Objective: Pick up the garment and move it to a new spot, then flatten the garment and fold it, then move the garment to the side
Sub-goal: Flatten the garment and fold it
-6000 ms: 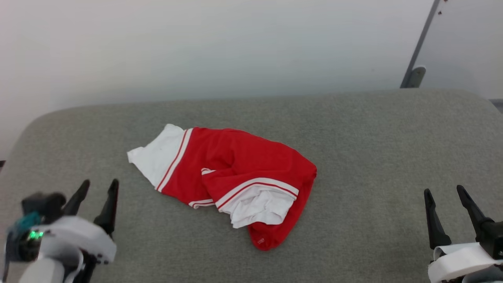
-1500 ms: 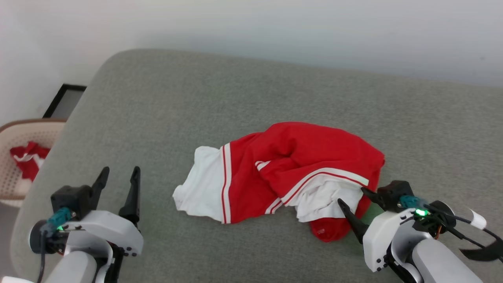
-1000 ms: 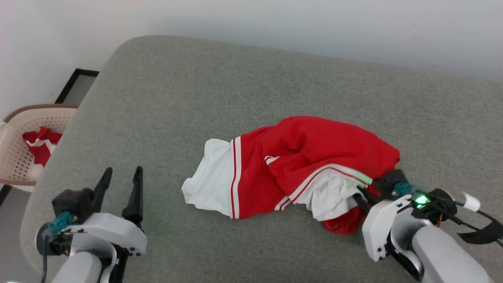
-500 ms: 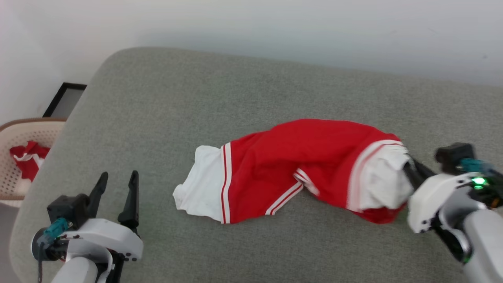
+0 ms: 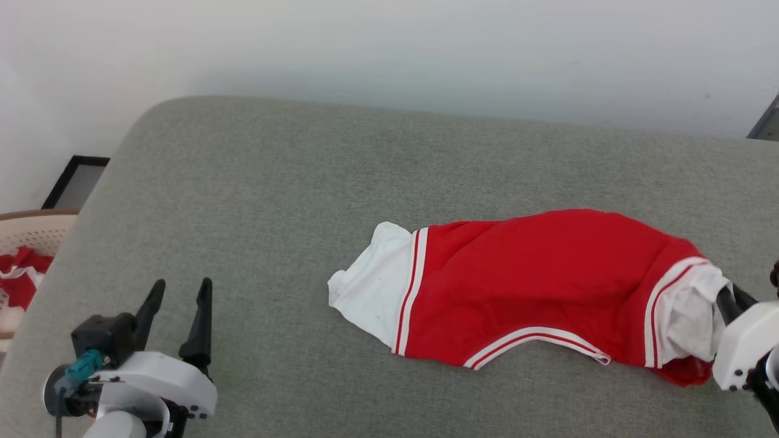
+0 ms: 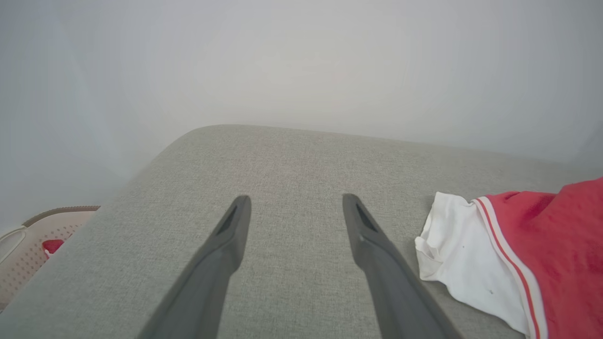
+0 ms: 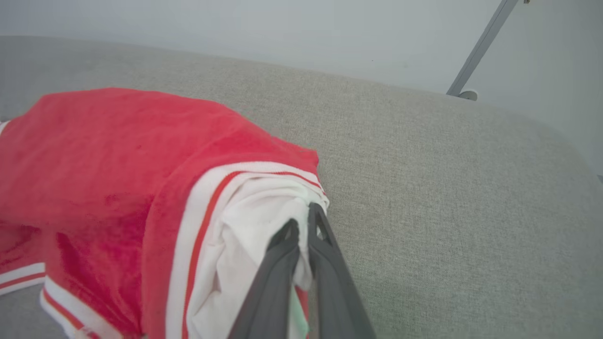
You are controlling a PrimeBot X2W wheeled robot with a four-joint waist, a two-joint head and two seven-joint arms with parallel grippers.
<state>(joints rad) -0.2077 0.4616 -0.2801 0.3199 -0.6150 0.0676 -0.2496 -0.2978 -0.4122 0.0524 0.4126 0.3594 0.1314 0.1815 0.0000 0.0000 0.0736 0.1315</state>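
The grey padded surface (image 5: 304, 170) carries the garment (image 5: 535, 274). A moment ago the garment was a bunched heap nearer to the middle, with one white sleeve folded over the red body. Now it lies drawn out in a long low band that reaches toward the right edge, and the red body is mostly smooth. The head camera has also turned, but measured against the rounded left far corner, the cloth itself has really gone to the right.

I judge that the first step, carrying the garment to a new spot, is in progress and going well. The pull also opens the cloth, which should help the flattening afterwards.

A pale basket (image 5: 30, 231) stands beyond the left edge with a small red cloth (image 5: 18, 267) inside.

The right claw (image 7: 301, 221) is clamped together on the white sleeve at the garment's right end. The left claw (image 5: 182, 283) has its fingers wide apart with nothing between them, near the front left corner, well apart from the garment.

No brand, label or writing can be read. The other white sleeve shows only a few small dark specks.
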